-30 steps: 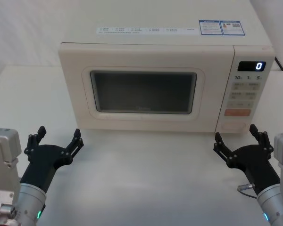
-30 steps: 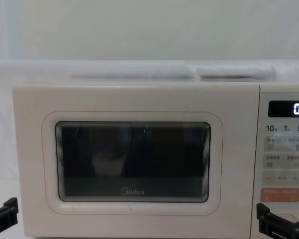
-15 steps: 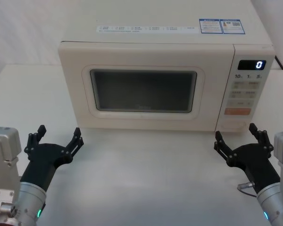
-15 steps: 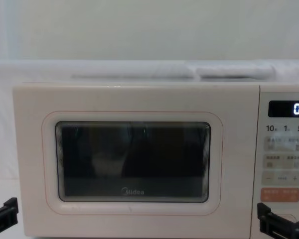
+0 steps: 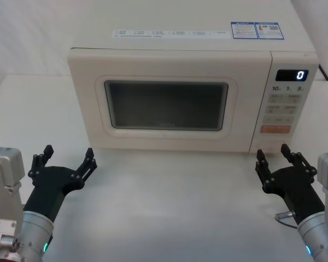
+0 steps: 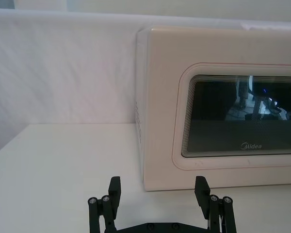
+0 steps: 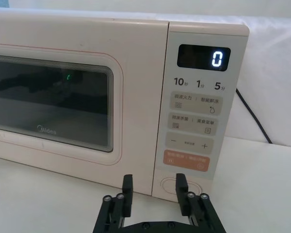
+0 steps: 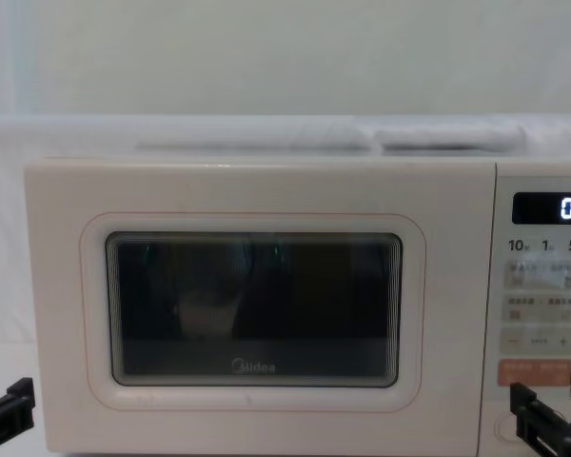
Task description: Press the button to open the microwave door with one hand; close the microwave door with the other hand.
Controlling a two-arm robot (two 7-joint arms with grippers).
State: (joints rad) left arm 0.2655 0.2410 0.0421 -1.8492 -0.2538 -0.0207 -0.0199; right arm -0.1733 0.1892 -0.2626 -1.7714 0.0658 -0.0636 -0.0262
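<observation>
Right now the microwave door (image 5: 164,106) is flush shut on the microwave (image 5: 191,41), which sits toward the back of the white surface (image 5: 169,207). Dark window and "Midea" logo face the robot. Control panel (image 7: 200,104) is on the microwave's right side, display (image 7: 204,58) reading 0, orange key (image 7: 187,160) below the pale keys. The button (image 7: 180,185) is at the bottom of that panel, under the orange key, partly behind the right fingers in the right wrist view.

Right gripper (image 5: 277,161) sits just in front of the microwave's lower right corner, lined up with the button but short of it, no contact visible. Its fingers (image 7: 128,188) are spread, with nothing between them. In the chest view the right gripper (image 8: 549,405) comes in at the panel's bottom edge.

Left gripper (image 5: 66,162) hovers over the surface in front of the microwave's lower left corner, well apart from the door. Its fingers (image 6: 115,189) are spread wide and hold nothing.
</observation>
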